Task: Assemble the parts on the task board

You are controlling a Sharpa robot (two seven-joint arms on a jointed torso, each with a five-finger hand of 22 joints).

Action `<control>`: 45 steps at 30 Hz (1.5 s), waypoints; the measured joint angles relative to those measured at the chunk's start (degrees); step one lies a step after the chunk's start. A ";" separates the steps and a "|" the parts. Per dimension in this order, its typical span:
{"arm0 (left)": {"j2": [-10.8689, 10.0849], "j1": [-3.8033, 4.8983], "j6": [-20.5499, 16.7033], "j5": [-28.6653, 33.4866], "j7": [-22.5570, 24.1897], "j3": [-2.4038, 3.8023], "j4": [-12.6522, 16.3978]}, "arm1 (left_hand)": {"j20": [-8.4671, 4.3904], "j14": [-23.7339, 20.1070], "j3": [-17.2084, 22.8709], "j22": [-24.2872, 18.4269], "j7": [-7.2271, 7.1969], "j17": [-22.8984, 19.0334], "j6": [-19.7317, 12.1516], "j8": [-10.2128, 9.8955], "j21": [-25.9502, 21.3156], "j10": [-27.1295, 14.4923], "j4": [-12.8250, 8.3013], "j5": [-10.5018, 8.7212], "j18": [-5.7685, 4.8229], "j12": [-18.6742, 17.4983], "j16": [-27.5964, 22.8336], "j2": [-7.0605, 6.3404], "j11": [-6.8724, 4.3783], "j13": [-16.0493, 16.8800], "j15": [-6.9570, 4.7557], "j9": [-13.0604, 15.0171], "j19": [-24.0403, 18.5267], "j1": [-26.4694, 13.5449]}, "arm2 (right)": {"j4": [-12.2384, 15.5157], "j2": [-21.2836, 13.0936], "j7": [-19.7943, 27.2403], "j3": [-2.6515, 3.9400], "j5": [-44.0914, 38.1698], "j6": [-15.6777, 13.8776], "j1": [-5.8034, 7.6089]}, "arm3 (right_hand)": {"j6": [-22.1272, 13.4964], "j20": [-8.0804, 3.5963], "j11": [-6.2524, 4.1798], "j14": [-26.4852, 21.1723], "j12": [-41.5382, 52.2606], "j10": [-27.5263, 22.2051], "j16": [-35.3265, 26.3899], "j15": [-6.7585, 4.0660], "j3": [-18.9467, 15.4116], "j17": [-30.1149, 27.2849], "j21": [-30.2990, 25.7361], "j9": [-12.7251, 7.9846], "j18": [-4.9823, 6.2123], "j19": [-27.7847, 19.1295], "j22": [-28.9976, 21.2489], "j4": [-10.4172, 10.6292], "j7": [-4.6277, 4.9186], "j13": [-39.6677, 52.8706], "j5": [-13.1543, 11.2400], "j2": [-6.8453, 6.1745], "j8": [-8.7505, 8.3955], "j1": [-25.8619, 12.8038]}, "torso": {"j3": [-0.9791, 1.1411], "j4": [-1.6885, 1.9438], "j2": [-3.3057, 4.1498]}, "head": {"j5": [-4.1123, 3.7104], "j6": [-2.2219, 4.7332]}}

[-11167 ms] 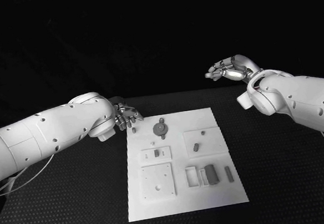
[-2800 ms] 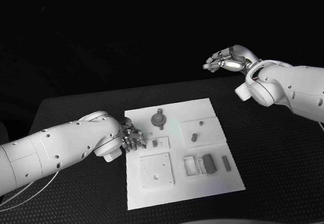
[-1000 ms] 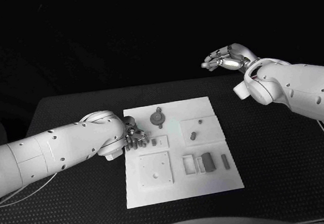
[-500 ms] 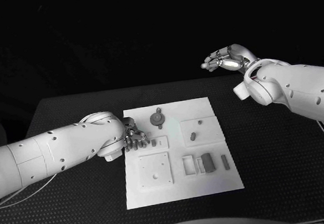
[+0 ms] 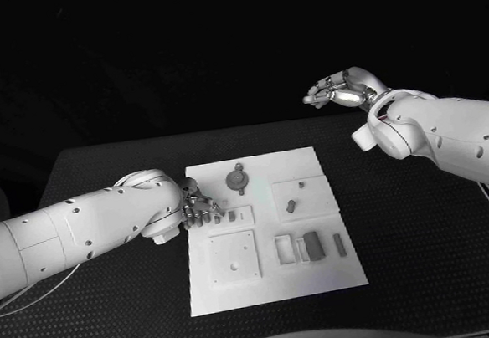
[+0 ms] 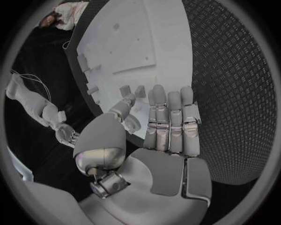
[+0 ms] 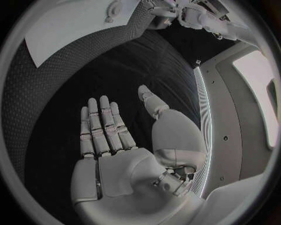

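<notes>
At the task board (image 5: pixel 270 225) left edge, left hand (image 5: pixel 200 208) empty, fingers spread, right hand (image 5: pixel 341 89) raised, empty, loosely spread

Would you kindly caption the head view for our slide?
Left hand hovers at the task board's left edge; right hand raised beyond the table.

Arms: smooth white rounded shells, small dark screw holes dotted along them | left hand (image 5: pixel 197 207): silver metal, segmented fingers | right hand (image 5: pixel 340 89): same silver build | thin pale cables trailed beneath left arm (image 5: pixel 60 244)
</notes>
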 measured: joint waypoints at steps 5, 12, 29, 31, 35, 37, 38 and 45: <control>-0.04 0.06 -0.75 0.10 0.28 0.07 0.06 | 0.00 -0.18 -1.78 0.00 0.69 0.00 -2.03 -1.02 -0.05 -0.21 -0.09 0.00 -0.01 0.00 0.00 -0.65 0.21 0.05 -0.17 0.04 0.00 -1.28 | -0.02 -0.01 -0.01 0.00 0.00 0.00 -0.06 | 0.00 0.00 0.00 0.00 0.00 0.00 -0.01 0.00 0.00 0.00 0.00 0.00 0.00 0.00 0.00 0.00 0.00 0.00 0.00 0.00 0.00 0.00 | 0.00 -0.01 0.00 | -0.04 0.03; -1.15 0.08 -3.13 1.98 1.78 0.13 0.52 | 0.32 -1.41 -2.64 -0.01 1.64 -0.02 -5.02 -2.32 -0.97 -1.74 -0.65 0.00 -0.01 -0.32 -0.66 -0.65 0.98 0.15 0.17 -0.24 -0.96 -1.28 | -0.02 -0.06 -0.02 -0.01 0.00 0.00 -0.12 | 0.01 0.00 0.00 0.00 0.00 0.00 -0.01 0.00 0.00 0.00 0.00 0.01 0.00 0.00 0.04 0.00 -0.01 -0.05 0.00 0.00 0.00 0.00 | 0.00 0.00 -0.01 | -0.14 0.15; 0.02 0.43 -19.67 7.76 22.87 0.09 -2.00 | 3.92 -6.36 7.11 -0.50 3.48 -5.50 -7.33 -3.32 -6.05 -9.65 -9.24 0.44 0.02 -9.17 -6.02 2.33 5.34 -6.60 4.13 -1.06 -5.28 19.34 | -0.81 -0.24 -0.02 -0.01 0.01 0.00 -0.15 | 0.03 0.00 0.00 0.00 0.00 0.00 -0.01 0.00 0.00 0.05 0.00 -0.04 0.00 0.00 0.10 0.00 -0.03 -0.09 0.00 0.00 0.00 0.00 | 0.03 0.00 -0.01 | -0.49 0.81; 0.93 0.43 -20.91 5.14 25.33 0.09 -2.33 | 4.10 -6.35 7.11 -0.48 3.69 -5.83 -7.53 -3.82 -6.11 -10.26 -9.24 0.44 0.03 -10.87 -6.02 1.72 5.95 -7.82 4.14 -1.62 -5.10 20.06 | -0.81 -0.24 -0.01 0.00 0.01 0.00 -0.16 | 0.03 0.00 0.00 0.00 0.00 0.00 -0.01 0.00 0.00 0.05 0.00 -0.04 0.00 0.00 0.10 0.00 -0.03 -0.09 0.00 0.00 0.00 0.00 | 0.02 0.00 0.01 | -0.54 0.88; 2.82 0.42 -22.36 -0.76 28.27 0.08 -3.79 | 4.17 -5.96 7.11 -0.29 3.65 -6.20 -7.57 -4.21 -6.37 -10.87 -9.24 0.44 0.02 -13.50 -6.02 1.71 6.56 -9.63 4.02 -2.47 -4.74 21.06 | -0.82 -0.13 0.00 0.00 0.01 0.00 -0.16 | 0.04 0.00 0.00 0.00 0.00 0.00 -0.01 0.00 0.00 0.05 0.00 -0.04 0.00 0.00 0.10 0.00 -0.04 -0.09 0.00 0.00 0.00 0.00 | 0.00 -0.01 0.01 | -0.59 0.96; 3.73 0.41 -22.90 -3.70 29.25 0.08 -4.67 | 4.02 -5.79 7.11 -0.15 3.52 -6.35 -7.70 -4.36 -6.71 -11.26 -9.24 0.44 0.01 -14.86 -6.02 1.57 6.96 -10.61 3.97 -2.94 -4.60 21.56 | -0.82 -0.06 0.01 0.00 0.01 0.01 -0.17 | 0.04 0.00 0.00 0.00 0.00 0.00 -0.01 0.00 0.00 0.04 0.00 -0.04 0.00 0.00 0.10 0.00 -0.04 -0.09 0.00 0.00 0.00 0.00 | 0.00 -0.01 0.02 | -0.60 1.01; 4.11 0.40 -23.13 -5.05 29.65 0.08 -5.05 | 3.88 -5.60 7.11 -0.12 3.52 -6.36 -7.85 -4.63 -6.71 -11.17 -9.24 0.44 0.00 -15.33 -6.02 1.57 7.05 -10.96 3.79 -3.18 -4.45 21.56 | -0.82 -0.02 0.01 0.00 0.01 0.01 -0.18 | 0.04 0.00 0.00 0.00 0.00 0.00 -0.01 0.00 0.00 0.04 0.00 -0.04 0.00 0.00 0.10 0.00 -0.04 -0.09 0.00 0.00 0.00 0.00 | -0.01 -0.02 0.02 | -0.61 1.04; 6.13 0.29 -23.50 -14.13 30.96 0.09 -6.74 | 3.69 -4.70 6.92 0.03 3.33 -6.44 -8.70 -5.40 -6.71 -11.06 -9.06 0.44 -0.45 -17.35 -5.75 1.25 7.57 -12.61 3.49 -4.46 -3.22 21.88 | -0.82 0.15 0.01 0.00 0.01 0.04 -0.31 | -0.09 0.00 0.00 0.01 0.00 0.00 -0.01 0.00 0.00 0.04 0.00 -0.03 0.00 0.01 0.15 0.00 0.09 -0.08 0.00 0.00 0.00 0.00 | -0.01 -0.07 0.04 | -0.63 1.21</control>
